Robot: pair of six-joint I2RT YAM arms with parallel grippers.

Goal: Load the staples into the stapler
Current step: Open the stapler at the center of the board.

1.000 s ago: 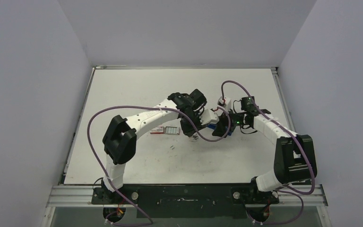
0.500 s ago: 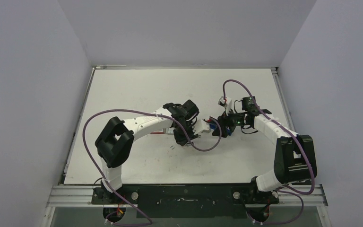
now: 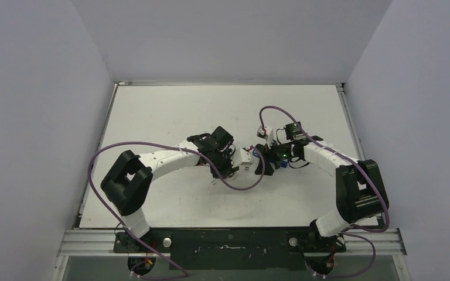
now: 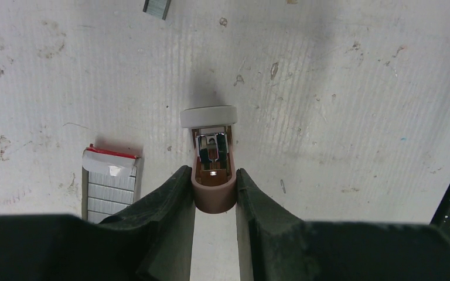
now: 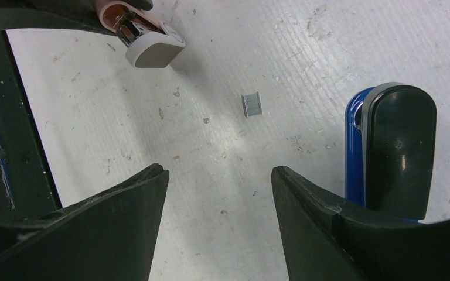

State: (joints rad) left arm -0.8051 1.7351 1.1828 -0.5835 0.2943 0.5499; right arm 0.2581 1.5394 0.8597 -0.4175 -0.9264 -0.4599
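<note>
Stapler [image 5: 387,146] sits on table [image 5: 240,205] just outside R gripper [image 5: 220,172], to the right of its right finger, not between the jaws. Long axis runs roughly parallel w/ the fingers, black top end pointing away from the wrist, blue body showing along its left edge. R gripper is spread wide, nothing in it. Loose staple strip [image 5: 251,104] lies flat ahead of the gap, near the stapler but apart from it. R arm is the nearer one to both, so judged next move needs a sideways shift to the right to get the stapler, or a straight reach fwd for the strip.

L gripper [image 4: 214,175] is pinched on a small pink block [image 4: 212,158] w/ white cap and metal insert, so that hand is busy. Staple box [image 4: 110,187], red-white w/ grey strips showing, lies just left of L fingers on the table.

Views: R wrist cam alone shows stapler orientation clearly; L wrist cam alone shows the box. Top cam shows both wrists close together mid-table, stapler mostly hidden under them, strips too small to tell.
</note>
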